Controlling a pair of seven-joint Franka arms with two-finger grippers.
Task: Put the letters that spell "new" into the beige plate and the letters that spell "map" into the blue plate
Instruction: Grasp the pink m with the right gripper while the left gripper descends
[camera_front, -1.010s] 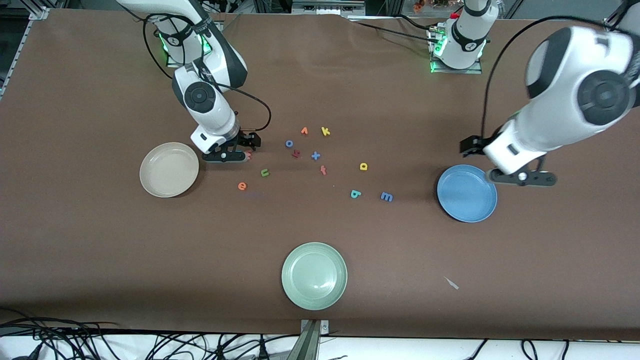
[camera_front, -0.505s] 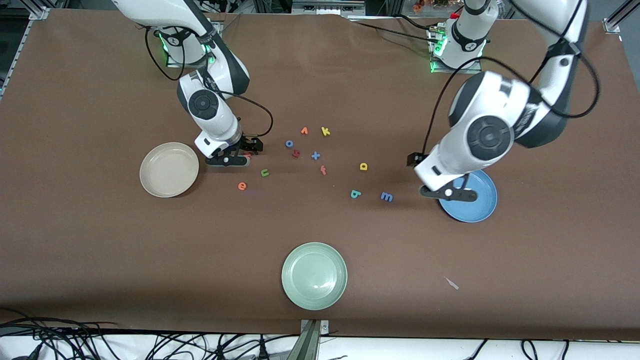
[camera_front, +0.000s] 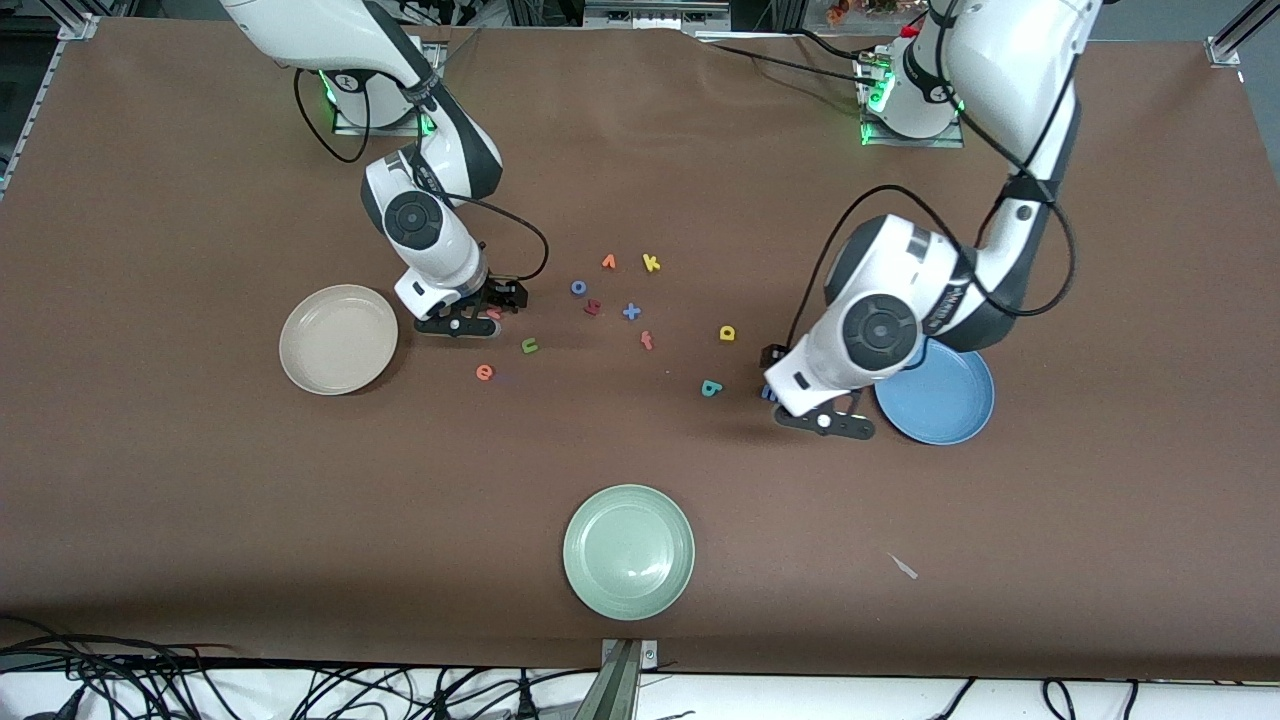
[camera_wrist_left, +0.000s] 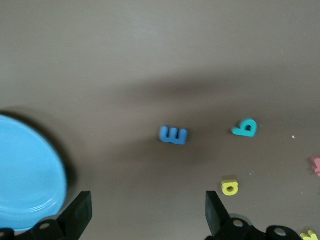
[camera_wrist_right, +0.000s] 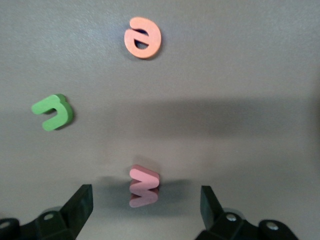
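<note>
A: From the front, the right gripper (camera_front: 466, 322) is down at the w (camera_front: 493, 313), just beside the beige plate (camera_front: 338, 339); n (camera_front: 530, 346) and e (camera_front: 484, 372) lie near that plate, on the side toward the blue plate.

B: And the left gripper (camera_front: 826, 419) hangs high by the blue plate (camera_front: 935, 396), over the m. The a (camera_front: 711, 388) and p (camera_front: 727, 333) sit farther from that plate.

A: Left wrist view: fingers spread wide, nothing held, m (camera_wrist_left: 173, 134) centred between them.

B: Good line. I'd drop straight down and squeeze across its flat sides.

A: Right wrist view: fingers (camera_wrist_right: 80, 202) wide, either side of the w (camera_wrist_right: 144, 179), not yet pinching it.

B: It's tiny, so I'd settle onto the table before closing.
</note>
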